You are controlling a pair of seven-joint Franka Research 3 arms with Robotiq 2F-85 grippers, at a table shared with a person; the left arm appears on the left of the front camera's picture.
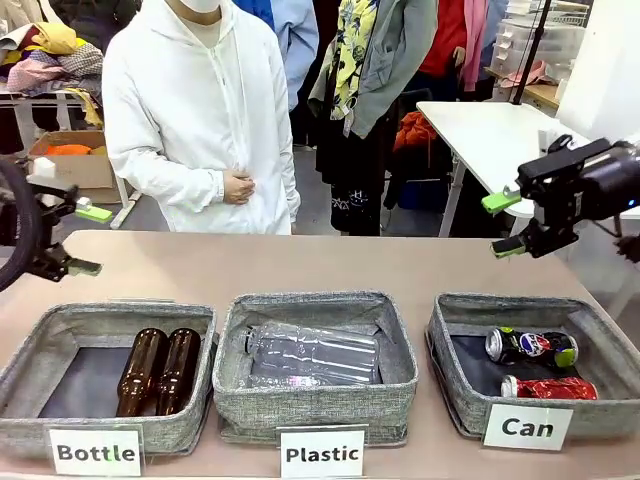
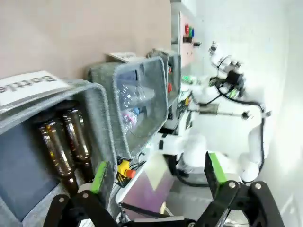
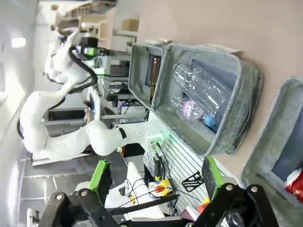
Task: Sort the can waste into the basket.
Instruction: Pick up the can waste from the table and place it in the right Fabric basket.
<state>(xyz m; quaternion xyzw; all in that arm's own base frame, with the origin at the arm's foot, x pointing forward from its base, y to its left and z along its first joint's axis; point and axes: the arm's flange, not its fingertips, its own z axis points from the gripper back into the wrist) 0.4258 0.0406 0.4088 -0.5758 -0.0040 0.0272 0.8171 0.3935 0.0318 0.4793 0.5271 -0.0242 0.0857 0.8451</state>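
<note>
I hold both arms clear of the table (image 1: 320,262), which runs across the middle of the front view with a person standing behind it at upper left, hands folded.

Three grey bins sit along the bottom of the frame. The basket (image 1: 600,330) at lower right carries the "Can" card (image 1: 527,427). The "Plastic" bin (image 1: 315,405) at bottom centre holds clear plastic bottles (image 1: 312,353); the "Bottle" bin (image 1: 30,365) at lower left holds two brown glass bottles (image 1: 158,370).

The can waste is already inside the basket: the black can (image 1: 531,346) lies on its side toward the far wall, and the crushed red can (image 1: 550,387) lies just in front of it, near the card. I see no can on the bare tabletop.

The right gripper (image 1: 508,225) hangs at the right edge, above and behind the basket, jaws spread and empty. The left gripper (image 1: 88,238) sits at the left edge, above the "Bottle" bin, fingers apart with nothing between them.

My judgement: sorting looks complete. The sound course is to keep both grippers high and apart, withdraw without dipping toward any rim, and leave the bins undisturbed.
</note>
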